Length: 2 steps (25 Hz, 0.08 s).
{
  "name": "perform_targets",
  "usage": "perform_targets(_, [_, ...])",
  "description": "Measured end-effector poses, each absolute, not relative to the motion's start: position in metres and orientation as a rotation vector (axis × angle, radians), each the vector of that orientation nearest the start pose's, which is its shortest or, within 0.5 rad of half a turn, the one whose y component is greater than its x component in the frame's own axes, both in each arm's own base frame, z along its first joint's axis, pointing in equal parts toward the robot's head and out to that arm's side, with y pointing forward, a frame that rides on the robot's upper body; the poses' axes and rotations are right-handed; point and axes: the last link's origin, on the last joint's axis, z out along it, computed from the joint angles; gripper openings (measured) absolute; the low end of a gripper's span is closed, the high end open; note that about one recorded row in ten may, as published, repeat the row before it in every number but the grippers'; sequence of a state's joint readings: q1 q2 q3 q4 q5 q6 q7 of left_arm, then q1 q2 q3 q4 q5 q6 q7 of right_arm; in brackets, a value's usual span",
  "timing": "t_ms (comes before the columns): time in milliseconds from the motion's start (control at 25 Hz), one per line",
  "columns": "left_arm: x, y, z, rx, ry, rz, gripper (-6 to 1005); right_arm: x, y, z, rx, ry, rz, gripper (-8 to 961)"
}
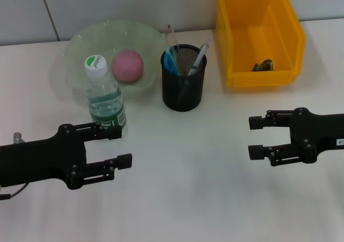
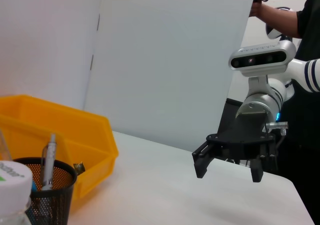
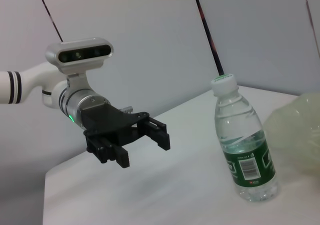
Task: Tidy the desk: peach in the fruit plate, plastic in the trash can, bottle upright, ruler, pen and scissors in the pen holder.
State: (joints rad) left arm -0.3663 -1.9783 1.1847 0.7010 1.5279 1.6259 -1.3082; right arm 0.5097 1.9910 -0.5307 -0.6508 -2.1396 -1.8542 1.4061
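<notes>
On the desk (image 1: 188,161), bottle (image 1: 105,94) upright, peach (image 1: 127,65) plated; left gripper (image 1: 115,145) part open and right gripper (image 1: 257,137) wide open, empty; little left.

The head camera is looking steeply down at the surface (image 1: 177,161). Each wrist camera is sitting low, facing across it toward the opposite arm — the bottle (image 1: 105,94), at ten o'clock overhead, is appearing in all three views.
</notes>
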Motion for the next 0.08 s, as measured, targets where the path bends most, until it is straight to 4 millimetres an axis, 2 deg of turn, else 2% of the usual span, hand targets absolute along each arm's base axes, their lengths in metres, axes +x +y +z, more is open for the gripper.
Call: perform_targets(80, [-0.2537, 0.2890, 0.0048, -2.863, -0.447, -0.890, 663, 0.2811, 0.2956, 0.0426, -2.856, 0.688, 0.770, 827])
